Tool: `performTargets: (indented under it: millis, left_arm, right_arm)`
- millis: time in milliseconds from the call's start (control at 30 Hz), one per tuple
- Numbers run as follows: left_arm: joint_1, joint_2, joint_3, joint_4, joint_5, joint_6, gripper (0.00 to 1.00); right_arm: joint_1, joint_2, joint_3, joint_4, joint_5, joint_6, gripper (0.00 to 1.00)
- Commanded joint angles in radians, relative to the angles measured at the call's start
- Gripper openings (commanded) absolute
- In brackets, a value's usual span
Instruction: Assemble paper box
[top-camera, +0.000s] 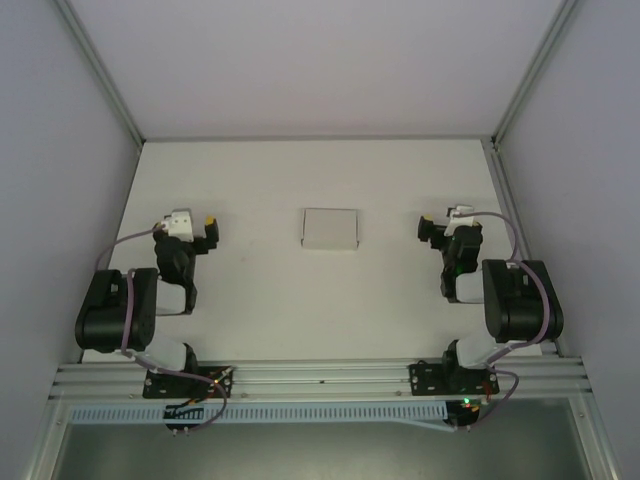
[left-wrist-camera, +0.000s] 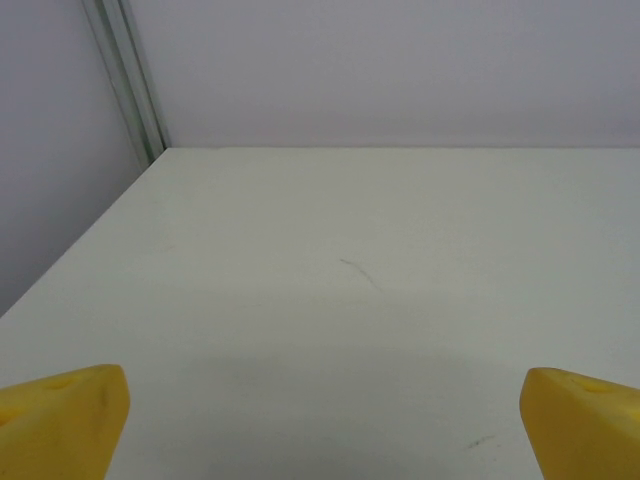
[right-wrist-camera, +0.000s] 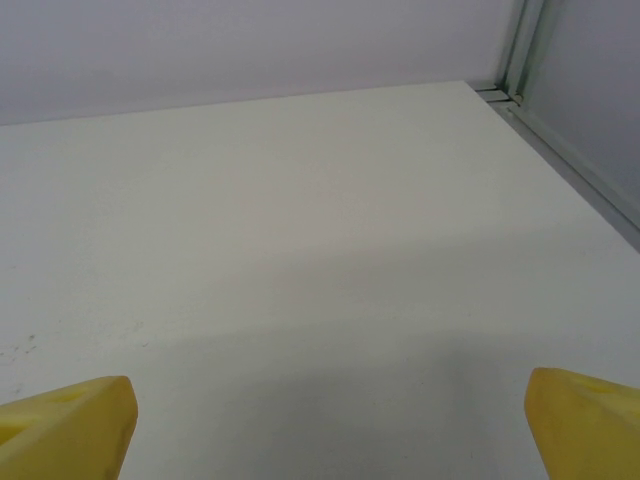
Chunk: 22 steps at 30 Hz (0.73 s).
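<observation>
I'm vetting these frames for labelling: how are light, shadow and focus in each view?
Top external: soft even light, no glare, but the paper box barely contrasts with the white table. Left wrist: dim shadow on the table ahead of the open left hand, yellow fingertips slightly soft. Right wrist: a broader grey shadow near the open right hand; no glare.

The paper box (top-camera: 329, 229), white and closed, lies flat mid-table.
</observation>
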Motion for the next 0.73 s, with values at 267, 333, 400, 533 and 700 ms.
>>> performTargets:
  millis: [267, 333, 400, 533, 700]
  left_arm:
    - [-0.013, 0.011, 0.010, -0.006, 0.007, 0.030, 1.00]
    - [-0.012, 0.011, 0.011, -0.006, 0.008, 0.030, 1.00]
    - [-0.012, 0.009, 0.010, -0.006, 0.008, 0.031, 1.00]
    - [-0.012, 0.011, 0.011, -0.006, 0.008, 0.031, 1.00]
    - [-0.013, 0.011, 0.011, -0.006, 0.008, 0.030, 1.00]
  right_arm:
    - [-0.001, -0.002, 0.005, -0.003, -0.025, 0.017, 1.00]
    - [-0.002, -0.001, 0.005, -0.003, -0.025, 0.018, 1.00]
    - [-0.003, -0.002, 0.004, -0.003, -0.026, 0.018, 1.00]
    - [-0.001, 0.000, 0.007, -0.004, -0.026, 0.018, 1.00]
    - [-0.001, -0.001, 0.006, -0.005, -0.025, 0.018, 1.00]
